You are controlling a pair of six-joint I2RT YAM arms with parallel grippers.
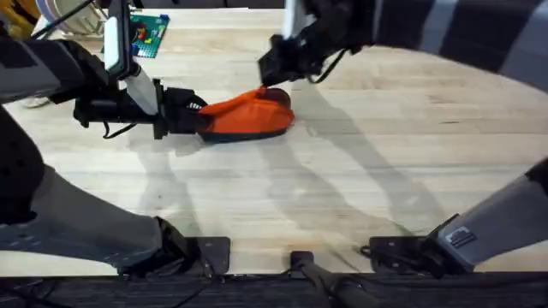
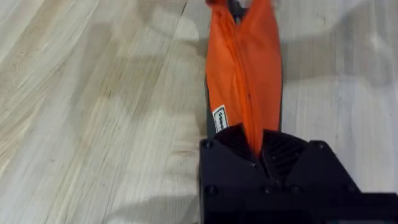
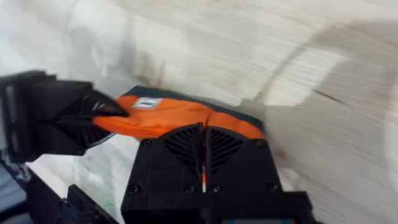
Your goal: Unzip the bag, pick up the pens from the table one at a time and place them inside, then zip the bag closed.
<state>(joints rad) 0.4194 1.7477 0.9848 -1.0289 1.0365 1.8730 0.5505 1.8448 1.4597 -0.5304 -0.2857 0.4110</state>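
The orange bag [image 1: 244, 115] lies on the table [image 1: 385, 171] left of centre, with its dark underside showing along the near edge. My left gripper [image 1: 197, 116] is shut on the bag's left end; in the left wrist view the orange fabric [image 2: 245, 68] runs straight into the closed fingers [image 2: 280, 155]. My right gripper [image 1: 276, 79] reaches across to the bag's right end. In the right wrist view its fingers [image 3: 180, 149] are shut on a thin orange strip at the bag's [image 3: 168, 118] top. The zipper seam [image 2: 239, 74] looks closed. The pens are out of view.
A green board with coloured pieces [image 1: 150, 34] lies at the back left beside cables. The wooden tabletop stretches bare to the right and in front of the bag. Both arm bases stand at the near edge.
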